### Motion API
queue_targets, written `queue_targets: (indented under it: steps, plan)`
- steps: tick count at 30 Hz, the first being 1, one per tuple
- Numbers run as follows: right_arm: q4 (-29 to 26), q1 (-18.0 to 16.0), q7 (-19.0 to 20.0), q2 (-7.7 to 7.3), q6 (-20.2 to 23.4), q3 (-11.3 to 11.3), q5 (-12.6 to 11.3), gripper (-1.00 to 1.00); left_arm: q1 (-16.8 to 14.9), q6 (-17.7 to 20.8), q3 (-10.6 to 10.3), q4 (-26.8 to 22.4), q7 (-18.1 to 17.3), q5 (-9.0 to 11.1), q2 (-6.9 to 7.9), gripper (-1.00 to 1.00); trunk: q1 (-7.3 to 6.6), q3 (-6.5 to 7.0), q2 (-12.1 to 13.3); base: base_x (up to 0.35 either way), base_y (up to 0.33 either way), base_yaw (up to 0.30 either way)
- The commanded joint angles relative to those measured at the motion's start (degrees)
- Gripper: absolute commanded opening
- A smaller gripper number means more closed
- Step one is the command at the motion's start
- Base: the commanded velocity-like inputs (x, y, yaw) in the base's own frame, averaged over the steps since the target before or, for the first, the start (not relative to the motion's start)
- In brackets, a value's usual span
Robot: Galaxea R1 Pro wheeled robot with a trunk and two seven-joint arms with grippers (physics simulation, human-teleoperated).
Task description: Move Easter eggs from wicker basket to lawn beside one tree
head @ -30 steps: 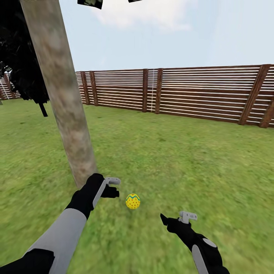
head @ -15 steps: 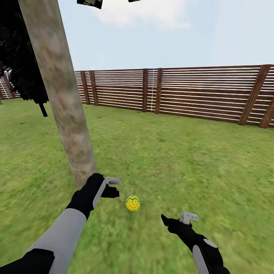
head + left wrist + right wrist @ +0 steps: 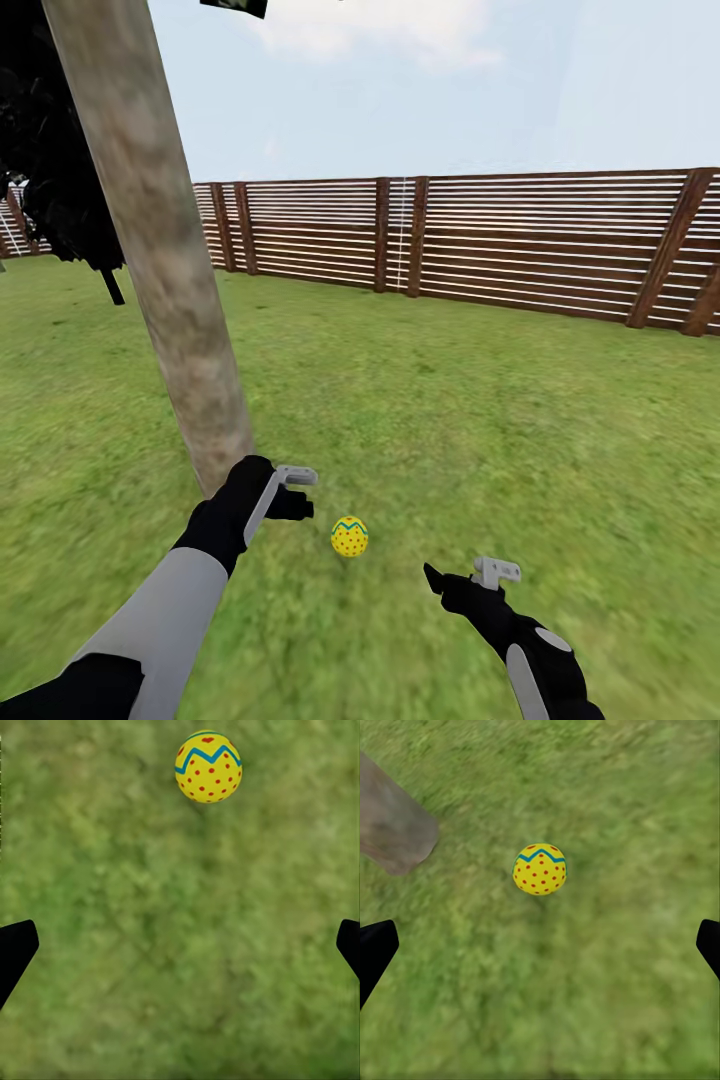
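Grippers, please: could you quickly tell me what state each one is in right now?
Left gripper: open, holding nothing, above the lawn beside the Easter egg.
Right gripper: open, holding nothing.

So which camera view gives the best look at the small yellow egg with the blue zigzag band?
The left wrist view: the small yellow egg with the blue zigzag band looks largest and sharpest there, its red dots distinct. The right wrist view shows it whole but smaller, on grass near the grey-beige tree trunk. In the head view it is tiny.
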Motion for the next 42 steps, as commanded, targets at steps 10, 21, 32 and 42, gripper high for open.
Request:
queue_targets:
  steps: [10, 21, 32, 42]
  plan:
    - [-0.06, -0.03, 0.29, 0.06, 0.35, -0.18, -0.16, 1.00, -0.03, 0.22, -0.07, -0.05, -0.03, -0.05, -0.03, 1.00, -2.21, 1.19, 4.00, 0.000, 0.000, 0.000]
    - [-0.06, -0.03, 0.33, 0.06, 0.27, -0.16, -0.16, 1.00, -0.03, 0.22, -0.07, 0.00, -0.03, -0.05, -0.03, 1.00, -4.63, 2.91, 8.41, 0.000, 0.000, 0.000]
    - [-0.01, -0.03, 0.30, 0.11, 0.26, -0.10, -0.16, 1.00, -0.08, 0.22, -0.07, 0.00, 0.06, 0.00, -0.15, 1.00, -7.04, 4.88, 12.82, 0.000, 0.000, 0.000]
    - [1.17, -0.08, 0.22, 0.15, -0.10, 0.06, -0.19, 1.00, -0.11, 0.22, -0.07, -0.05, 0.06, 0.04, -0.25, 1.00, -9.24, 6.67, 16.83, 0.000, 0.000, 0.000]
